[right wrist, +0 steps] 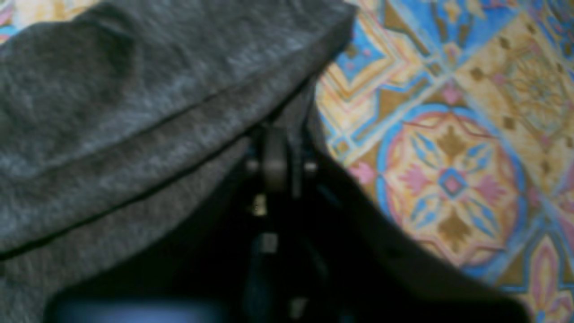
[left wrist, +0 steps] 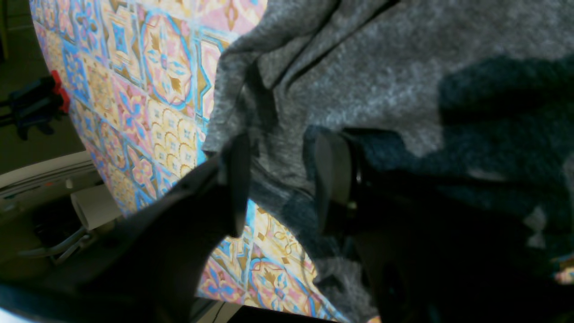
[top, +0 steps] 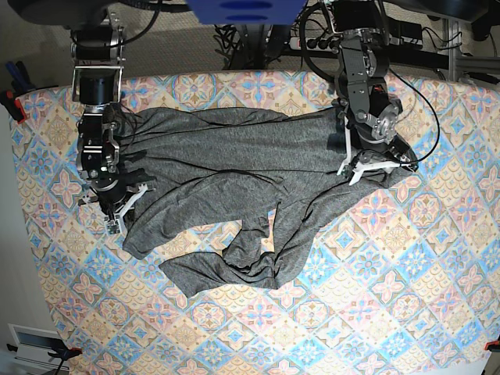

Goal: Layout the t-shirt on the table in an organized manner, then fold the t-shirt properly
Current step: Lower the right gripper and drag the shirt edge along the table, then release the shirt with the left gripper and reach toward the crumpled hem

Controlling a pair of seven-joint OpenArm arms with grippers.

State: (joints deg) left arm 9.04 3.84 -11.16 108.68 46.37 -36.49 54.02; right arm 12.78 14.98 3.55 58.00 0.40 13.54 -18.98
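Heathered dark-grey jersey t-shirt (top: 234,187) lies crumpled on pastel tile-pattern counter (top: 391,297). Right tool (right wrist: 278,148) clamped on t-shirt edge. Left tool (left wrist: 282,179) fingers apart, hovering above fabric.

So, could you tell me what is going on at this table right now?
Two robot arms are working on a dark-grey t-shirt that lies crumpled, not yet flat, on the patterned table. The right gripper is shut on an edge of the shirt. The left gripper sits at the opposite side above the fabric with nothing between its parted fingers. No neat folding has been done yet.
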